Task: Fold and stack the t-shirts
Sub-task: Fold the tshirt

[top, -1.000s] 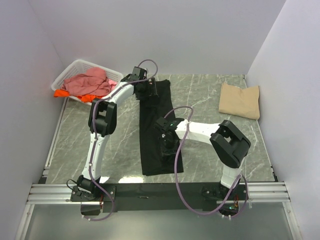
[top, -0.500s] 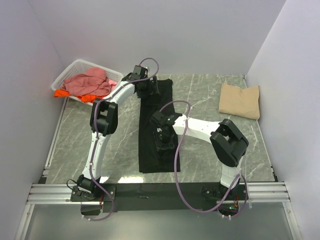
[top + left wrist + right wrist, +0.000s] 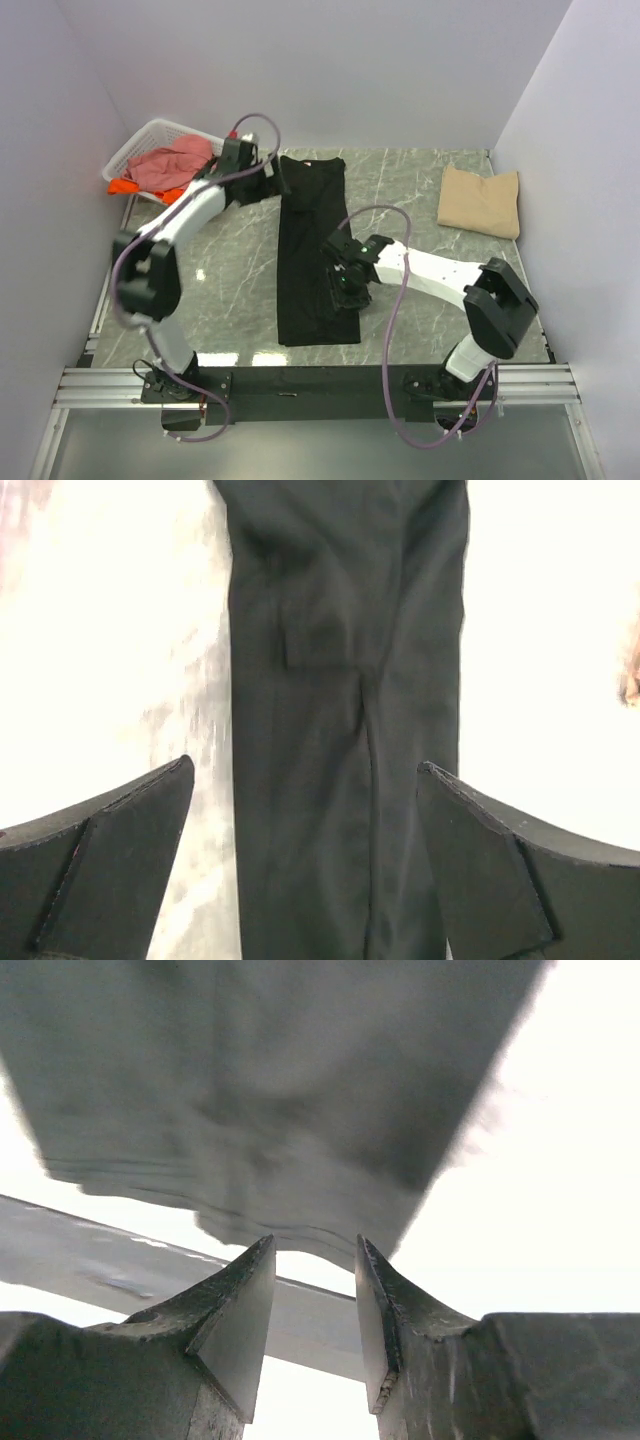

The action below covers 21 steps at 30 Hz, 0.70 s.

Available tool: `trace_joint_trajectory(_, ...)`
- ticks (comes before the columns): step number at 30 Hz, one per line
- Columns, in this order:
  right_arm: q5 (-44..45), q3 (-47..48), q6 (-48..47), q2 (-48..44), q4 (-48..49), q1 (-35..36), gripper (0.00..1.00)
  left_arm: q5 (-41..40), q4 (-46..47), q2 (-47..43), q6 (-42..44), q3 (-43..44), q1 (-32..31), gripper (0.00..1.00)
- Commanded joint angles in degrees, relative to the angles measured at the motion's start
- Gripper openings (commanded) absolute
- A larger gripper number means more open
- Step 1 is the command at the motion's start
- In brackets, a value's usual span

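A black t-shirt (image 3: 305,230) lies on the marble table, folded into a long narrow strip that runs from far to near. My left gripper (image 3: 275,180) hovers at the strip's far left corner. In the left wrist view it (image 3: 305,768) is wide open with the black t-shirt (image 3: 340,680) lying flat below, untouched. My right gripper (image 3: 348,290) sits over the strip's near right part. In the right wrist view it (image 3: 314,1245) is partly open and empty, just short of the rumpled black t-shirt (image 3: 280,1090) edge. A folded tan t-shirt (image 3: 480,200) rests at the far right.
A white lattice basket (image 3: 150,132) at the far left holds a pink shirt (image 3: 170,165) and an orange one (image 3: 122,186). Grey walls close in the table on three sides. A metal rail (image 3: 320,380) runs along the near edge.
The left arm has swung out to the left, its gripper opening and moving off the shirt's far end. The right gripper has widened and shifted slightly right and nearer.
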Motion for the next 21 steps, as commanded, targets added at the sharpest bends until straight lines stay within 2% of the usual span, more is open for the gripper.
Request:
trace_joint_trajectory(1,2.6,-6.3,3.8,-6.0,1.0,0.6,0.45,-3.0,2.1,-10.1,-3.8,-16.1,-2.0,0.98)
trace_joint_trajectory(4,3.4,-11.7,6.7,-9.8,2.5,0.4,0.45,-3.6,1.9,-17.7,-5.9,-27.1,-4.9,0.98)
trace_joint_trajectory(10,4.2,-17.0,9.2,-11.8,5.0,0.4,0.46,-4.1,0.6,-28.0,-11.8,-40.8,-11.5,0.98)
trace_joint_trajectory(15,2.2,-18.7,8.6,-9.7,8.4,0.3,0.47,-5.0,-1.2,-34.3,-14.6,-47.2,-14.5,0.98)
trace_joint_trajectory(21,0.5,-19.9,8.5,-8.8,10.7,0.2,0.47,-5.9,-3.6,-40.1,-16.6,-52.5,-15.1,0.98)
